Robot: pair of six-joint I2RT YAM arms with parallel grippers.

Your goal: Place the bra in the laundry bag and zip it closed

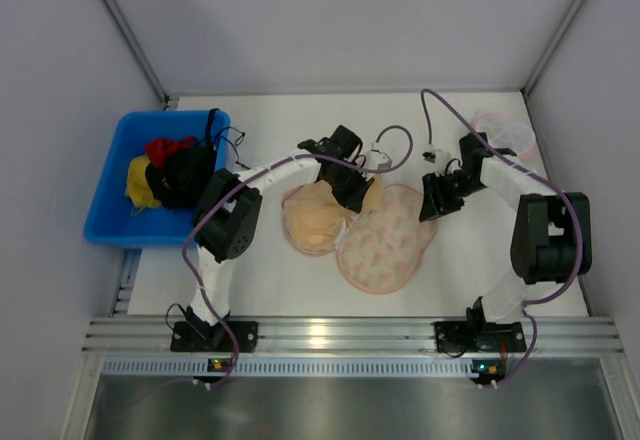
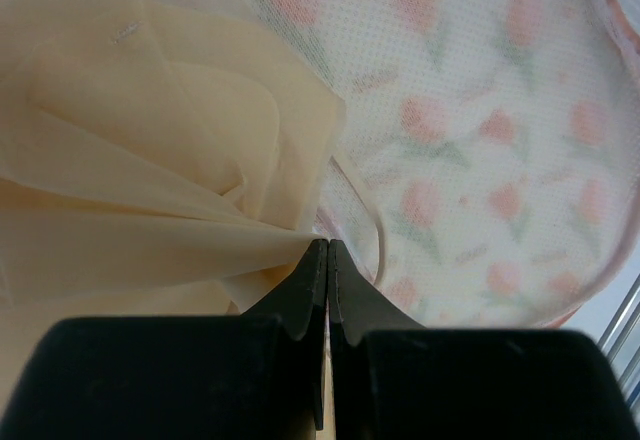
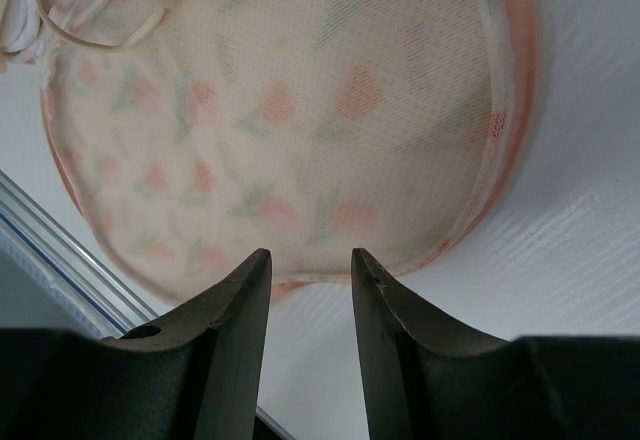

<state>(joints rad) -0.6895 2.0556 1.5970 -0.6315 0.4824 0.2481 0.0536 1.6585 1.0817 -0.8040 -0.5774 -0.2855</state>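
The tan bra [image 1: 313, 222] lies bunched on the left half of the open laundry bag, its right side reaching over the printed half. My left gripper [image 1: 357, 196] is shut, pinching a fold of the bra [image 2: 150, 160] at its tips [image 2: 328, 244], right over the bag [image 2: 480, 110]. A thin bra strap [image 2: 368, 222] loops over the bag. My right gripper [image 1: 433, 206] is open and empty, hovering at the bag's right rim. In the right wrist view its tips [image 3: 310, 260] frame the bag's pink edge, with the bag [image 3: 300, 110] beyond.
A blue bin [image 1: 112, 195] at the left holds red, yellow and black clothes [image 1: 175, 172]. A small round pink-rimmed mesh item [image 1: 505, 132] lies at the back right. Grey walls close the sides and back. A metal rail [image 1: 330, 335] runs along the near edge.
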